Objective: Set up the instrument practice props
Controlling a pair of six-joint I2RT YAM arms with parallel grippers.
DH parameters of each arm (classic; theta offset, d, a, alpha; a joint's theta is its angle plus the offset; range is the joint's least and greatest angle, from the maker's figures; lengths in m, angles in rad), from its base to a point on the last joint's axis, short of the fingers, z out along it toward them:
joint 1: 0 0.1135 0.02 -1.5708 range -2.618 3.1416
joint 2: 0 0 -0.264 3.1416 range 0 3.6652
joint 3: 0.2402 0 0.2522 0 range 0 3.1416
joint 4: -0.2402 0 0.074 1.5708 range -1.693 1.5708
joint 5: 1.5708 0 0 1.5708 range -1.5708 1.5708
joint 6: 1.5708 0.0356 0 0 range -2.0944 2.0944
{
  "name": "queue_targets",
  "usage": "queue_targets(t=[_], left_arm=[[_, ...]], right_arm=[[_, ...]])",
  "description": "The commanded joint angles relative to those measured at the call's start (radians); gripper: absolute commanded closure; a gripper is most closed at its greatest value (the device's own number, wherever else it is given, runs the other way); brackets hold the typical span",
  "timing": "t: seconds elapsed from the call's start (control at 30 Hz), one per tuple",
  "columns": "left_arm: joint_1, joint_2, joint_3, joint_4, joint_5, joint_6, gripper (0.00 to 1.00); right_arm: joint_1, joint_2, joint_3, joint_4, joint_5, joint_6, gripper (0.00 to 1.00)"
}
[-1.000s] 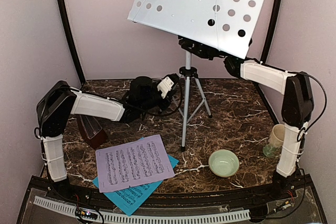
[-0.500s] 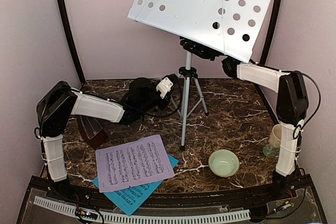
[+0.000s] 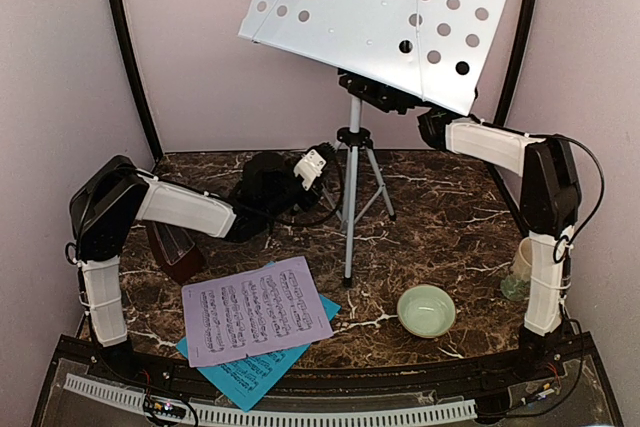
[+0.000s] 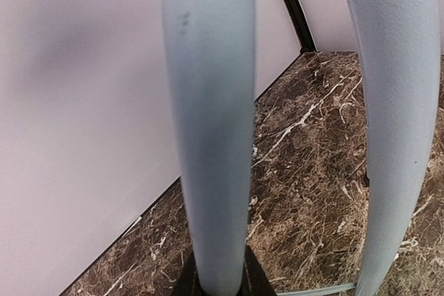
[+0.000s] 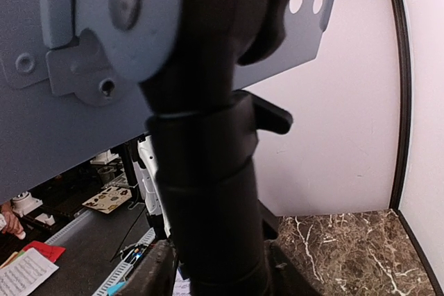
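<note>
The silver tripod music stand (image 3: 349, 197) stands at mid-table, its white perforated desk (image 3: 380, 17) tilted up top. My left gripper (image 3: 325, 162) is shut on one tripod leg (image 4: 208, 136), which runs up between the black fingertips (image 4: 253, 279). My right gripper (image 3: 425, 127) straddles the stand's black neck (image 5: 208, 171) under the desk. Its fingers (image 5: 149, 272) sit close on both sides, and contact is unclear. Lavender sheet music (image 3: 258, 309) lies on a cyan page (image 3: 250, 372) at the front left. The reddish-brown metronome (image 3: 175, 247) is half hidden behind my left arm.
A pale green bowl (image 3: 427, 309) sits at the front right. A cream mug (image 3: 525, 262) stands by the right arm's base. Pink walls close in the back and both sides. The tripod's other legs (image 3: 380, 182) spread over the marble top (image 3: 450, 227).
The stand and its desk have shifted a little to the left. The right gripper has opened wider at the neck, and the left gripper moved slightly with the leg.
</note>
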Motion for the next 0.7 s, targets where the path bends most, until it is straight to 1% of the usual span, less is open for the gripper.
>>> queue_targets(t=[0.0,0.07,0.1,0.13,0.17,0.3,0.43,0.6,0.67], left_arm=[[0.03,0.012,-0.033,-0.014,-0.06,0.015,1.0],[0.03,0.012,-0.033,-0.013,-0.055,0.013,1.0],[0.029,0.011,-0.034,-0.012,-0.054,0.012,1.0],[0.03,0.008,-0.035,-0.011,-0.052,0.009,1.0],[0.03,0.007,-0.038,-0.008,-0.05,0.008,1.0],[0.028,-0.003,-0.046,-0.001,-0.049,0.006,1.0],[0.028,-0.011,-0.054,0.0,-0.053,0.006,1.0],[0.027,-0.02,-0.057,-0.002,-0.053,-0.009,1.0],[0.026,-0.022,-0.06,-0.001,-0.056,-0.014,1.0]], right_arm=[[0.006,-0.002,0.027,0.039,-0.016,0.054,0.51],[0.006,-0.006,0.021,0.037,-0.011,0.053,0.46],[0.006,-0.009,0.019,0.033,-0.008,0.052,0.31],[0.006,-0.009,0.017,0.027,-0.007,0.049,0.22],[0.005,-0.011,0.016,0.021,-0.004,0.047,0.16],[0.0,-0.018,0.0,0.014,0.011,0.049,0.12],[-0.019,-0.044,-0.063,0.025,0.035,0.051,0.11],[-0.072,-0.114,-0.238,0.045,0.113,0.04,0.08],[-0.092,-0.15,-0.318,0.015,0.16,0.004,0.08]])
